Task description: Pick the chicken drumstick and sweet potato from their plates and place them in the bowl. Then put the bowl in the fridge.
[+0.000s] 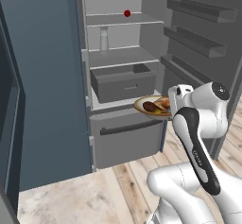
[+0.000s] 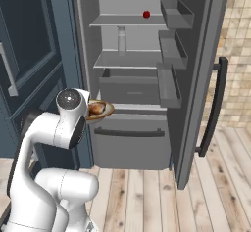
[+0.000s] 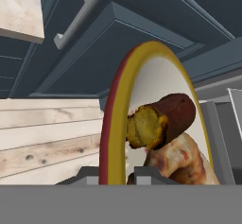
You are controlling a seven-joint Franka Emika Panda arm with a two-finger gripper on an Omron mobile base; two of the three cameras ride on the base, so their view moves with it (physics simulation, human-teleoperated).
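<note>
My gripper [image 3: 118, 176] is shut on the near rim of the bowl [image 3: 113, 124], which has a brown-and-yellow rim and a cream inside. In the bowl lie the dark reddish sweet potato [image 3: 165, 116], its yellow cut end showing, and the golden-brown chicken drumstick [image 3: 182, 164] beside it. In the left base view the bowl [image 1: 142, 106] hangs in front of the open fridge [image 1: 118, 57], level with the ledge above the lower drawer [image 1: 127, 135]. I cannot tell whether the bowl touches that ledge. My arm partly covers the bowl [image 2: 104, 110] in the right base view. The plates are out of view.
The fridge door [image 2: 196, 69] stands open to the right, with several bins on it. A bottle [image 1: 103, 38] stands on a middle shelf and a small red ball [image 1: 127, 13] on the upper one. An upper drawer [image 1: 123, 82] sits just above the bowl. Dark cabinets stand to the left.
</note>
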